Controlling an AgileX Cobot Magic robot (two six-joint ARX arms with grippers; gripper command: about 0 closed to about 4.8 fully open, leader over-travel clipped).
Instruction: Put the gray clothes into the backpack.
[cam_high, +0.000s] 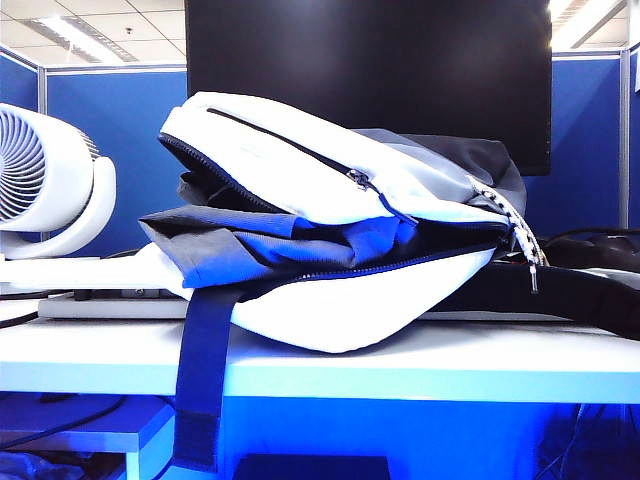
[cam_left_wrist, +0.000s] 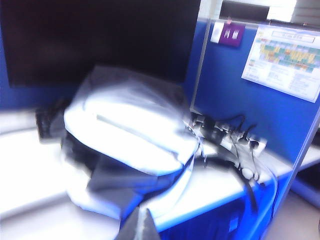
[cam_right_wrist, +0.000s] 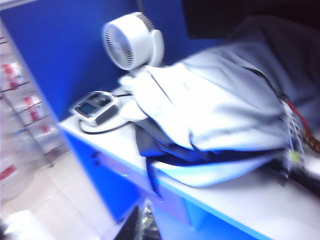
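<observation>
The gray clothes (cam_high: 215, 245) lie mostly inside the white backpack (cam_high: 340, 310), 1 folded edge spilling out of its open mouth toward the fan (cam_high: 45, 180). They look soft, light and floppy; I'd pinch that protruding fold. Neither arm shows beside the backpack; the left gripper (cam_left_wrist: 141, 227) and right gripper (cam_right_wrist: 139, 225) sit closed and empty, well back from it.

Backpack (cam_high: 330, 310): smooth white cloth

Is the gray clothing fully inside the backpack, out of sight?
No: the gray clothes bulge out of the open mouth of the backpack in the exterior view.
</observation>
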